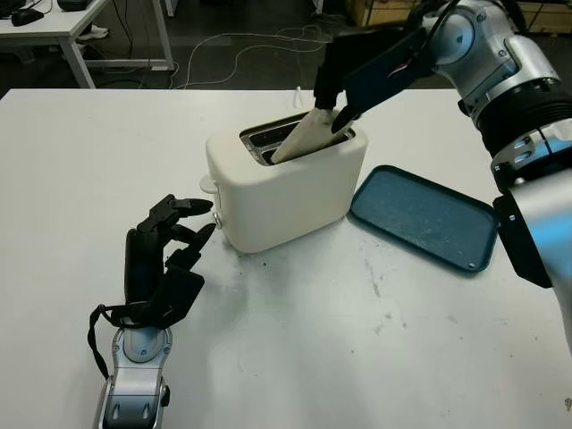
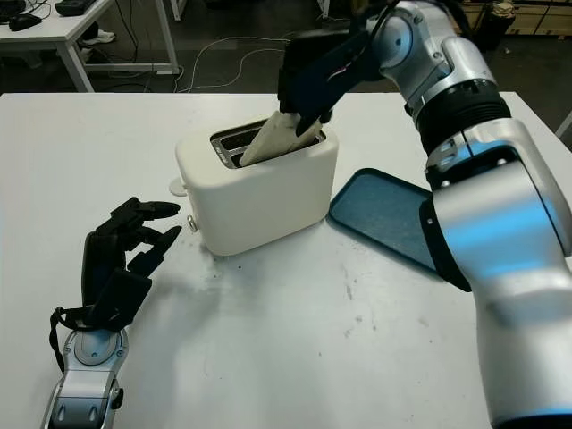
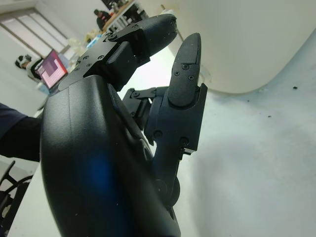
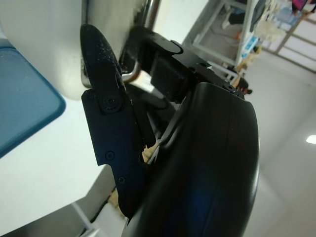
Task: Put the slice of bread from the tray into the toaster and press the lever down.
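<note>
The left hand (image 1: 170, 237) is open above the white table (image 1: 295, 340), just left of the toaster (image 1: 286, 183), holding nothing. The slice of bread (image 1: 304, 134) stands tilted in the toaster's near slot, its upper part projecting above the top. The right hand (image 1: 344, 89) is above the toaster, fingers closed on the slice. The blue tray (image 1: 424, 217) lies just right of the toaster.

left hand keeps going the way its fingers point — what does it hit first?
Probably the toaster: the open left hand above the table points at its near end, by the lever. Depth is unclear.
</note>
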You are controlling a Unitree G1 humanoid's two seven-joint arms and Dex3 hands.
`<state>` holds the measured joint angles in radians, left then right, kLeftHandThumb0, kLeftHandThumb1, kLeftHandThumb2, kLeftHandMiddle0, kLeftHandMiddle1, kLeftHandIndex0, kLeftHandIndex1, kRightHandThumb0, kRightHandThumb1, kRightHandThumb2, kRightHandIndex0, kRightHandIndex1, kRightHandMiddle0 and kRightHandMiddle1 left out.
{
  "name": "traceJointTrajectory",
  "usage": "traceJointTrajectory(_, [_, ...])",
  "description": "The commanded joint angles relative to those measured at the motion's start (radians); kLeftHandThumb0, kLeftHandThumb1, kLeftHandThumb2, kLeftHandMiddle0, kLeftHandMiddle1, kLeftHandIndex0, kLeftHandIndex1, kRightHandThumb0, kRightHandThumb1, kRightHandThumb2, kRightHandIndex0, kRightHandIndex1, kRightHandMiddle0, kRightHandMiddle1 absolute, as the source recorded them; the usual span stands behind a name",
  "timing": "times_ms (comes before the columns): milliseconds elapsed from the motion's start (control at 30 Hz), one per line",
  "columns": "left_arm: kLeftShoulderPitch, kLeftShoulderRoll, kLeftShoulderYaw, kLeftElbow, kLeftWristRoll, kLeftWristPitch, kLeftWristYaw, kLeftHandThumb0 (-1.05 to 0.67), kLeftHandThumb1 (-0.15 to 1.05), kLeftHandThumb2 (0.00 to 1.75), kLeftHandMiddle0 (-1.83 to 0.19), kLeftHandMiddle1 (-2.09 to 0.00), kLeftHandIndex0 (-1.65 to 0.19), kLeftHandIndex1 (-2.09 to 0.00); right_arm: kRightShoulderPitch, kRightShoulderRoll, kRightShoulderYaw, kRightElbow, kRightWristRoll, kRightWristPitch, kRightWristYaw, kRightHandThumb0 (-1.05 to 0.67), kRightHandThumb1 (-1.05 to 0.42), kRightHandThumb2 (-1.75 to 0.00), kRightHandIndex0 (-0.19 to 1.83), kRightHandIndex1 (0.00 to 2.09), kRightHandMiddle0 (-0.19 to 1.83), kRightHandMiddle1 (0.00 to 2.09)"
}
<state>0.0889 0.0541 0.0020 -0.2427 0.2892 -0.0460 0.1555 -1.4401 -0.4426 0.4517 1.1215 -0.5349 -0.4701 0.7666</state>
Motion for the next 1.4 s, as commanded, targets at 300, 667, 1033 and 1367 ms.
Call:
traceJointTrajectory(300, [0.005, 0.0, -0.01, -0.003, 0.012, -0.009, 0.007, -0.32, 0.92, 0.1, -0.61, -1.47, -0.65, -0.82, 0.025, -0.017, 0.006, -0.061, -0.012, 0.002, -0.021, -0.72, -0.85, 0.0, 0.11, 0.53, 0.49, 0.0])
traceJointTrajectory(667, [0.004, 0.001, -0.003, -0.014, 0.009, -0.006, 0.011, -0.33, 0.92, 0.09, -0.61, -1.48, -0.65, -0.83, 0.06, -0.045, -0.092, -0.086, 0.058, -0.017, -0.149, -0.67, -0.85, 0.0, 0.21, 0.52, 0.53, 0.02])
traceJointTrajectory(1033, [-0.019, 0.166, 0.139, -0.119, 0.01, -0.08, -0.038, -0.32, 0.92, 0.04, -0.61, -1.48, -0.68, -0.78, 0.602, -0.01, -0.493, -0.32, 0.511, -0.17, -0.375, -0.46, -0.86, 0.0, 0.93, 0.46, 1.0, 0.09])
traceJointTrajectory(1367, [-0.158, 0.37, 0.251, -0.175, -0.028, -0.133, -0.164, -0.36, 0.85, 0.0, -0.77, -1.26, -0.96, -0.5, 1.192, 0.19, -0.577, -0.752, 0.865, 0.018, -0.288, -0.46, -0.92, -0.02, 1.05, 0.39, 1.07, 0.01])
